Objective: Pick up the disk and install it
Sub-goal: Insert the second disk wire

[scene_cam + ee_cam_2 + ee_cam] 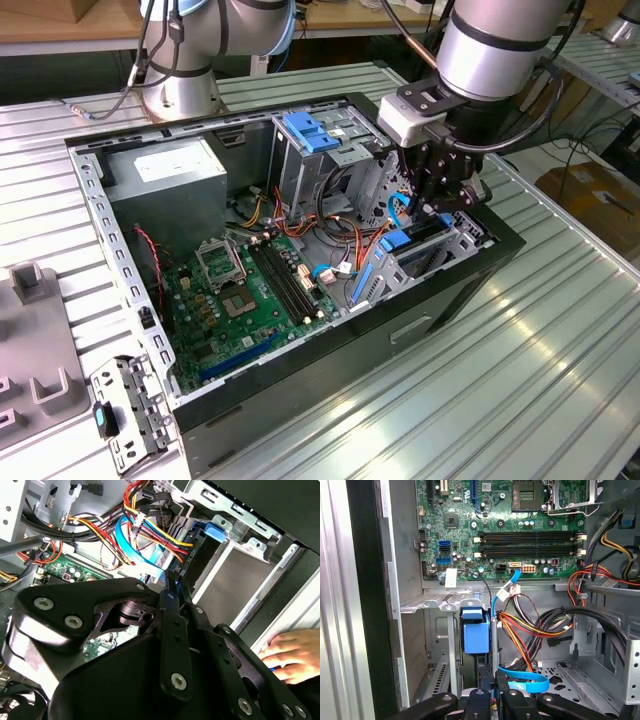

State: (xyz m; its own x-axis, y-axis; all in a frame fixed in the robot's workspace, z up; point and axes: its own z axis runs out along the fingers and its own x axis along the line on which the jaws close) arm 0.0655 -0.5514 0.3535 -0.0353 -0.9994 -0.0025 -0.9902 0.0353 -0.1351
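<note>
No legible text anywhere; white sticker on the power-supply box (172,163) carries print too small to read; small white tag (451,577) by the motherboard (505,535) edge looks blank; board silkscreen markings can't be made out
</note>
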